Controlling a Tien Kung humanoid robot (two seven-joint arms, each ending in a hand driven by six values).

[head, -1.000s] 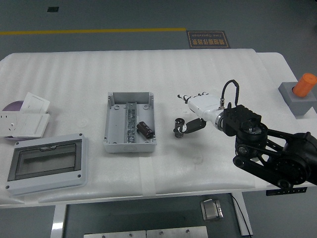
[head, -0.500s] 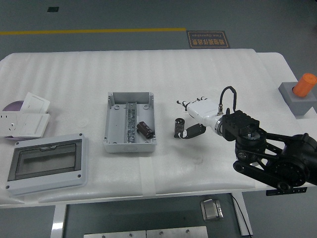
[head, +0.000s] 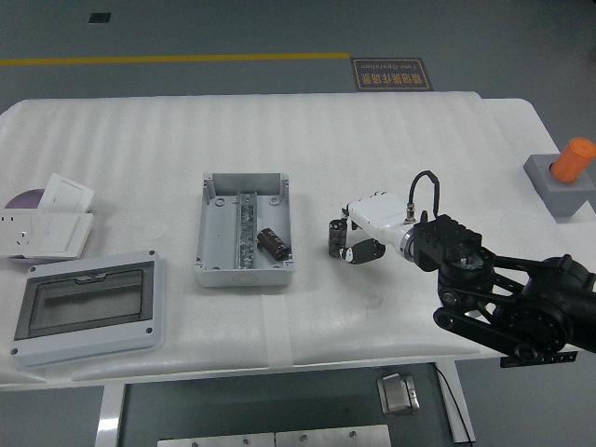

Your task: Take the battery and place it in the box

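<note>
A white table point(head: 391, 140) covered with a ribbed foam sheet is seen from above, with a grey-green floor beyond its far edge. On that floor a yellow line point(head: 177, 60) is painted, and a dark floor sign point(head: 391, 74) lies to the right of it.

Near the middle of the table an open grey box point(head: 244, 229) is placed, and a dark cylindrical battery point(head: 273, 241) is already lying inside it, on its right side. A second battery point(head: 336, 237) is standing upright on the table just right of the box. The right hand point(head: 358, 233), white-cased on a black arm entering from the lower right, is set against this second battery, with the fingers point(head: 362, 251) curled around its right side; whether it is gripped firmly cannot be told.

At the near left a clear-lidded enclosure point(head: 88, 307) is laid flat. Farther left, white switch plates point(head: 51, 223) are stacked by the table's edge. At the far right a grey block point(head: 559, 186) holding an orange cylinder point(head: 573, 158) is seen beside the table's right edge.
</note>
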